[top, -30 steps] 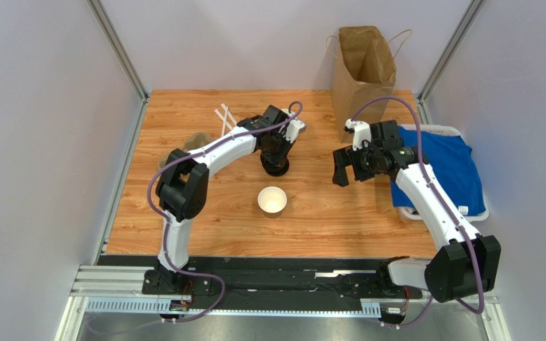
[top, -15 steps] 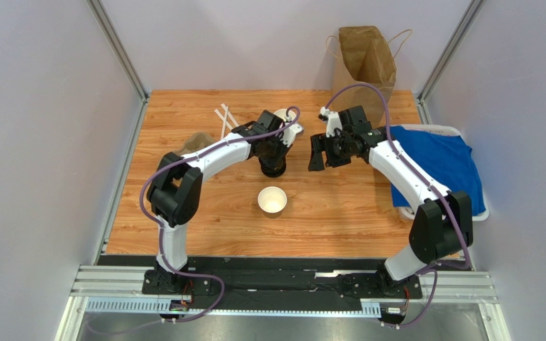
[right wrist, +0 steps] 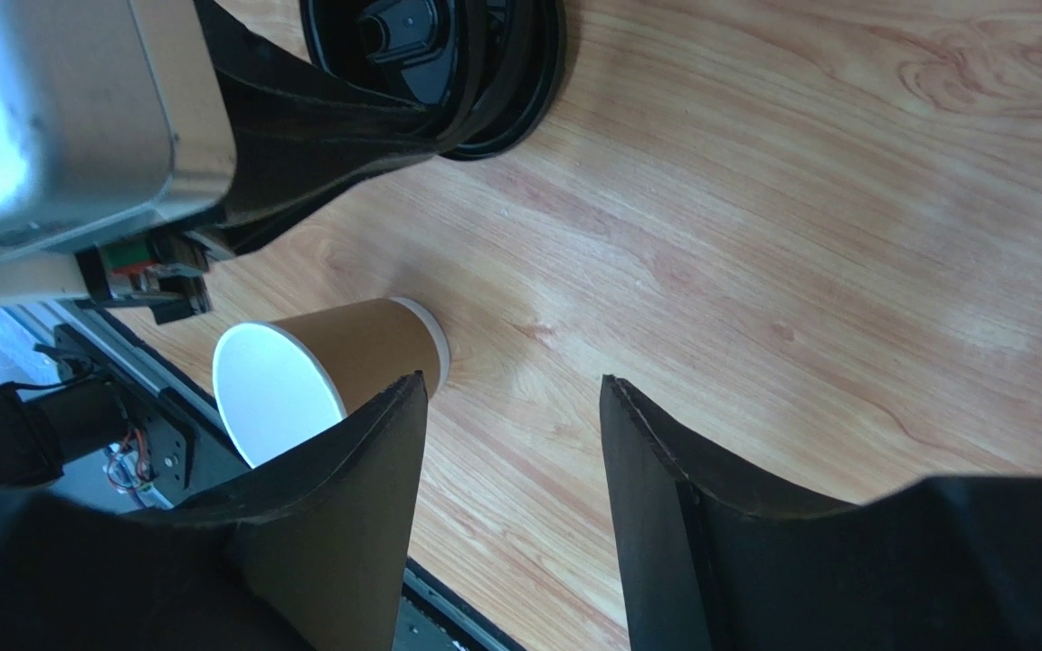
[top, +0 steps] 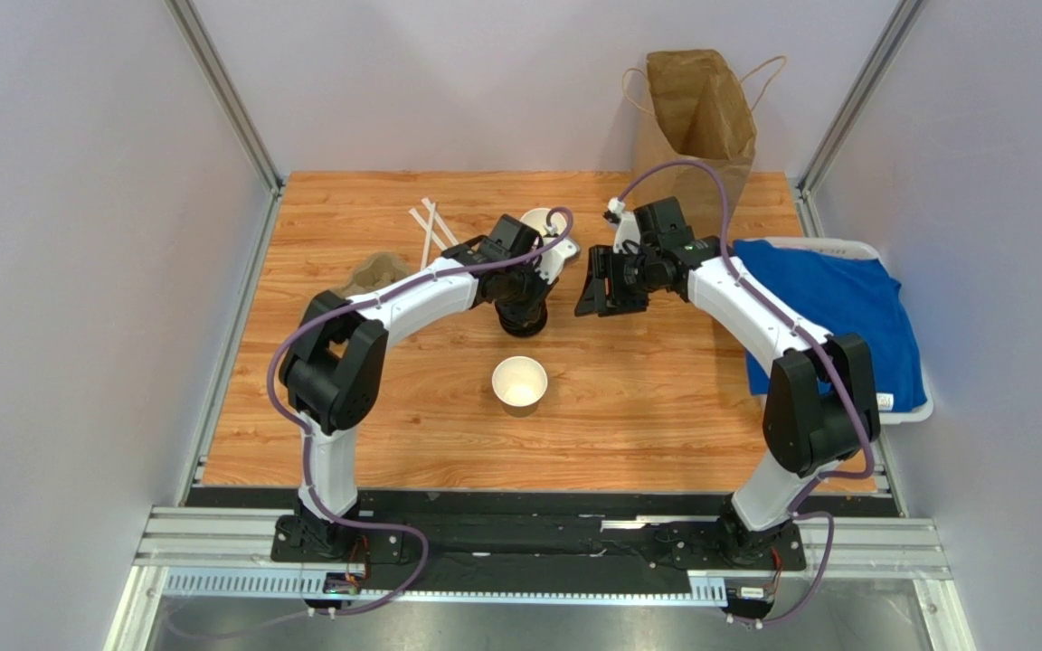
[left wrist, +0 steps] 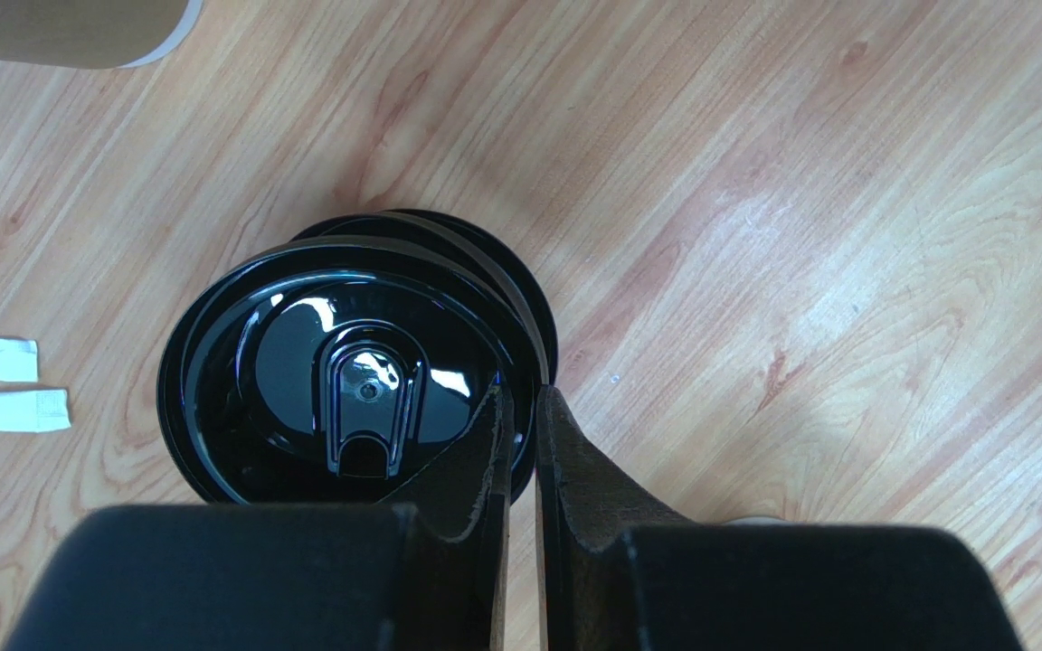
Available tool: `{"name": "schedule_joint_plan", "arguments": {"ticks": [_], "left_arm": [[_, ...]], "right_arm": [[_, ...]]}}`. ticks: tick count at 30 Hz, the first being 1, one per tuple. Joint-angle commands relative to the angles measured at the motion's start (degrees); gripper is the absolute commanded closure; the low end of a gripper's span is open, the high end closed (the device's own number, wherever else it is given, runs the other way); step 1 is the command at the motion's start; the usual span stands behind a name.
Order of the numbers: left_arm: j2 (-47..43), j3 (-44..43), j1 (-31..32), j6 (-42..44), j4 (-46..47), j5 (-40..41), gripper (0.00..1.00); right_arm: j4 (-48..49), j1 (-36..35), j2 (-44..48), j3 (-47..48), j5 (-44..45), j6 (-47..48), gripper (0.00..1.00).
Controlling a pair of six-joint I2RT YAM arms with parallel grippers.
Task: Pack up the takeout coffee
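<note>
Mid-table, the left gripper [left wrist: 520,396] pinches the rim of a black lid [left wrist: 350,393], its jaws drawn narrow on the edge. The lid sits tilted over a second lid [right wrist: 529,79] that lies flat on the wooden table [top: 649,407]. The views show no cup beneath them.

Just to the right, the right gripper [right wrist: 513,393] hovers with its jaws partly apart, only bare wood between them.

An uncovered cup [top: 520,383] stands upright, mouth up, nearer the arms' bases and apart from both lids.

At the far edge, behind the right arm, a brown paper bag [top: 694,129] stands open. A blue cloth [top: 839,319] lies at the right side. White strips [top: 429,228] and a pulp carrier [top: 374,271], partly hidden by the left arm, lie to the left.
</note>
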State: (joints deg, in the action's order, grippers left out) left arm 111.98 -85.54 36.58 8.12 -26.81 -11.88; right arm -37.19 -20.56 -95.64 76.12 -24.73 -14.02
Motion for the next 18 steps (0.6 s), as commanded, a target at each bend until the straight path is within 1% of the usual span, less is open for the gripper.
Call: {"name": "schedule_joint_plan", "arguments": {"ticks": [1, 3, 4, 6, 10, 13, 18], "left_arm": [[-3.97, 1.42, -0.63, 0.50, 3.69, -1.30, 1.00], [-4.67, 2.83, -0.63, 0.32, 4.30, -1.74, 1.00], [-5.10, 3.35, -0.63, 0.40, 5.09, -1.74, 1.00], [-5.89, 5.02, -0.72, 1.19, 6.15, -2.01, 1.00], [-5.99, 5.73, -1.07, 1.11, 7.03, -2.00, 1.00], [-6.16, 6.00, -1.33, 0.84, 7.65, -2.80, 1.00], [-6.25, 6.17, -1.42, 1.46, 8.44, -3.24, 1.00]], "right_arm": [[6.33, 0.34, -1.13, -0.53, -3.65, -3.12, 0.46], [7.74, 0.95, -1.83, -1.49, -5.93, -3.82, 0.46], [9.14, 1.04, -2.10, -1.67, -6.73, -4.17, 0.49], [10.20, 1.57, -3.15, -1.85, -8.22, -4.70, 0.50], [12.31, 2.89, -5.17, -1.85, -12.78, -4.79, 0.54], [13.72, 3.07, -6.40, -1.67, -16.12, -5.05, 0.54], [17.32, 3.07, -8.42, -1.50, -17.54, -7.42, 0.54]]}}
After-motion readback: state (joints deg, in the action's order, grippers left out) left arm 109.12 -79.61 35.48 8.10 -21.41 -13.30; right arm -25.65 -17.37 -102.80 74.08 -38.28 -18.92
